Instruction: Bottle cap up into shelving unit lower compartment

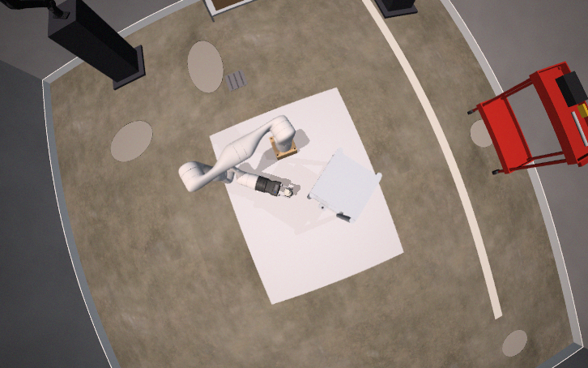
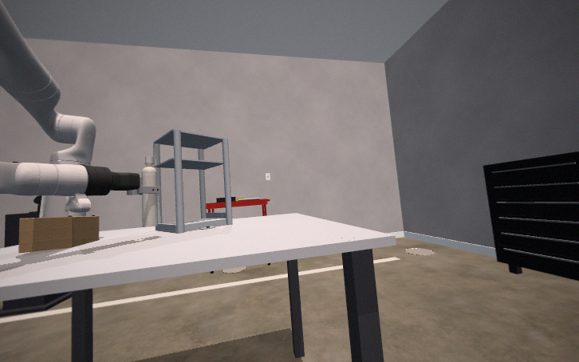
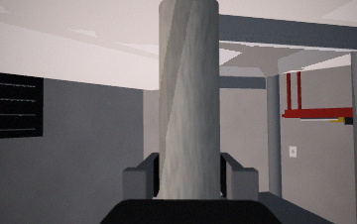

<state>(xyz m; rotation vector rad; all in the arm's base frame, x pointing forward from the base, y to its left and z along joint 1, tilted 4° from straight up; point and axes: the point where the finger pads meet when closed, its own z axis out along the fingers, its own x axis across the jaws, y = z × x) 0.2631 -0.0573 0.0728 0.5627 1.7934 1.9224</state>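
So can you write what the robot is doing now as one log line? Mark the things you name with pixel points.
hand [image 1: 288, 190] [image 2: 149, 190] [image 3: 189, 168]: shut on bottle [image 1: 287, 193] [image 2: 148, 204] [image 3: 188, 99] | bottle: upright, cap up | shelf [image 1: 344, 186] [image 2: 178, 191] [image 3: 274, 134]: bottle outside it

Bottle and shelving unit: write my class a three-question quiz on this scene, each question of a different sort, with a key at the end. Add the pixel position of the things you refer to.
1. True or false: the bottle [image 1: 288, 192] [image 2: 149, 204] [image 3: 189, 99] is already standing inside the shelving unit [image 1: 344, 184] [image 2: 178, 191] [image 3: 274, 134].
2. Multiple choice: what is the gripper [image 1: 287, 191] [image 2: 149, 189] [image 3: 189, 168] doing?
A) hanging open beside the bottle
B) gripping the bottle between its fingers
C) pushing on a shelf
3. Fill in the blank: the cart [image 1: 504, 134] [image 2: 237, 205] [image 3: 322, 113] beyond the table [image 1: 277, 277] [image 2: 273, 238] is coloured ____.

Key: 1 false; 2 B; 3 red.
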